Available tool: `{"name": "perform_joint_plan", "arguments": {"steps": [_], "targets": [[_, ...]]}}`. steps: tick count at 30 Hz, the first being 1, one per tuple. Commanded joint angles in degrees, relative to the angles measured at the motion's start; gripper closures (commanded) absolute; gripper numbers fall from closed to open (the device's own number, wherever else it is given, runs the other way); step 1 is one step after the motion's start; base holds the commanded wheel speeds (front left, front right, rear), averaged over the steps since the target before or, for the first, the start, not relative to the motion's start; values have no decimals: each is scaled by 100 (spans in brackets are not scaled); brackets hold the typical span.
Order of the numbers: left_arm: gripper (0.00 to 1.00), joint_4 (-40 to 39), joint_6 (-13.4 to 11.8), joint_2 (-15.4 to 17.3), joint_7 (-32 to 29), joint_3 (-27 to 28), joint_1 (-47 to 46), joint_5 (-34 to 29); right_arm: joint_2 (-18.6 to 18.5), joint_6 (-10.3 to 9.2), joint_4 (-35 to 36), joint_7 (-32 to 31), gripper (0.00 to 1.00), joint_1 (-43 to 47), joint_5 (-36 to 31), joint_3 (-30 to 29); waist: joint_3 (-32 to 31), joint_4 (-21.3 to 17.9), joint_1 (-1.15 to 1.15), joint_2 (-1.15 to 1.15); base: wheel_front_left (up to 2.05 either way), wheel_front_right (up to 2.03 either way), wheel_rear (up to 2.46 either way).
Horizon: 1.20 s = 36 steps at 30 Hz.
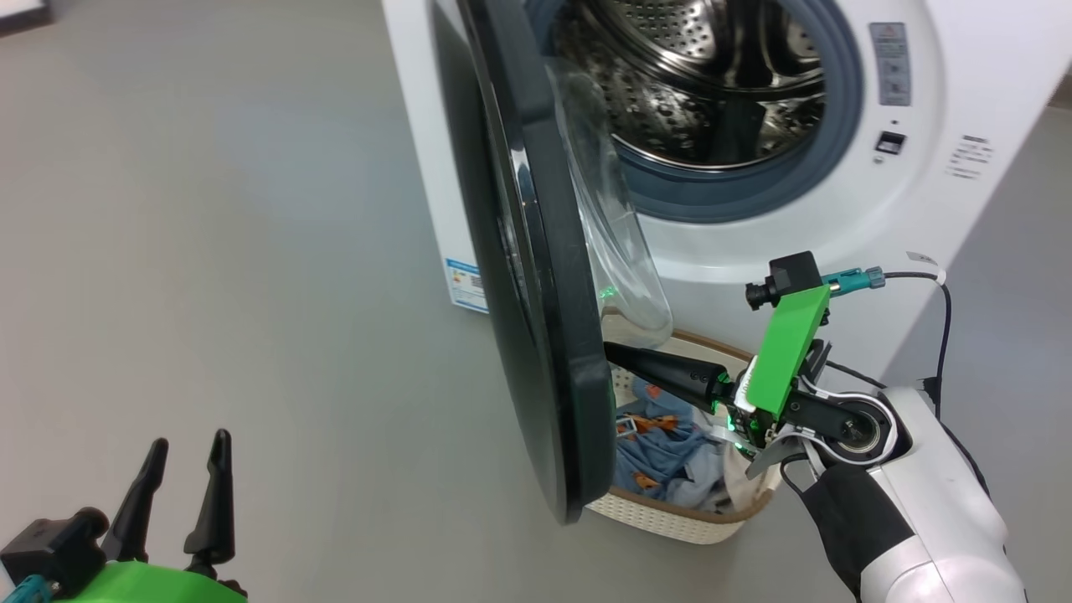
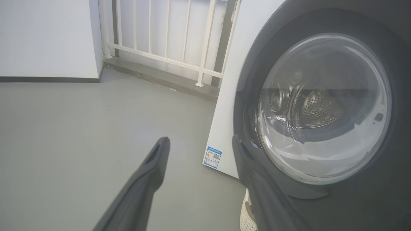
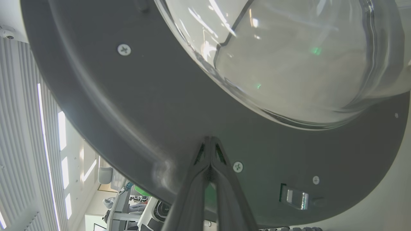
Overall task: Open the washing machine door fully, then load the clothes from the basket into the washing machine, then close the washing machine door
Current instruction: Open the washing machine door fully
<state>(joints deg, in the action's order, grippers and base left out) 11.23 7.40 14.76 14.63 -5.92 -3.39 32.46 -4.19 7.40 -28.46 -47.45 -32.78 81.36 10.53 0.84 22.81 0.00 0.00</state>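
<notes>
Below, blue clothes [image 1: 670, 456] in cream basket [image 1: 662, 515].

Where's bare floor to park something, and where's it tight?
Free: grey floor left of the glossy black round door, out to the open left gripper. Crowded: the wedge between door and white washing machine, where the cream perforated basket of blue clothes sits under the door's glass bowl and the shut right gripper touches the door's inner face.

Half-open washing machine door [image 1: 544, 276] across the basket [image 1: 670, 519] — open drum mouth [image 1: 712, 84] behind, bare floor [image 1: 209, 251] leftward
</notes>
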Motion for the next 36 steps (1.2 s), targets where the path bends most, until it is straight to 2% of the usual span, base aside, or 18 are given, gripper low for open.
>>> {"name": "perform_joint_plan", "arguments": {"steps": [1,15,27,28,29,31,32,33,36], "targets": [[0,-76,9,133,37,215,-185,-80,131,9,182,27,100,-36,108,177,-21,212,0,0,0,0,0],[0,-40,9,133,37,262,-267,-48,131,9,135,260,100,-193,332,550,44,467,0,0,0,0,0],[0,-91,9,85,37,359,-188,-80,103,9,148,463,100,-171,250,531,1,43,0,0,0,0,0],[0,-102,9,78,37,360,-177,-80,94,9,180,480,95,-146,243,514,-7,-14,0,0,0,0,0],[0,-112,9,71,37,367,-163,-84,83,9,224,502,86,-115,231,498,-18,-74,0,0,0,0,0],[0,-124,9,63,37,388,-131,-97,62,9,338,539,52,-30,201,480,-41,-207,0,0,0,0,0],[0,-131,9,59,37,399,-114,-104,53,9,397,542,20,21,196,473,-51,-281,0,0,0,0,0],[0,-141,9,55,37,409,-98,-110,40,9,450,539,0,75,187,469,-60,-356,0,0,0,0,0],[0,-176,9,44,37,436,-56,-130,-34,9,643,560,0,231,100,463,-85,-587,0,0,0,0,0]]}}
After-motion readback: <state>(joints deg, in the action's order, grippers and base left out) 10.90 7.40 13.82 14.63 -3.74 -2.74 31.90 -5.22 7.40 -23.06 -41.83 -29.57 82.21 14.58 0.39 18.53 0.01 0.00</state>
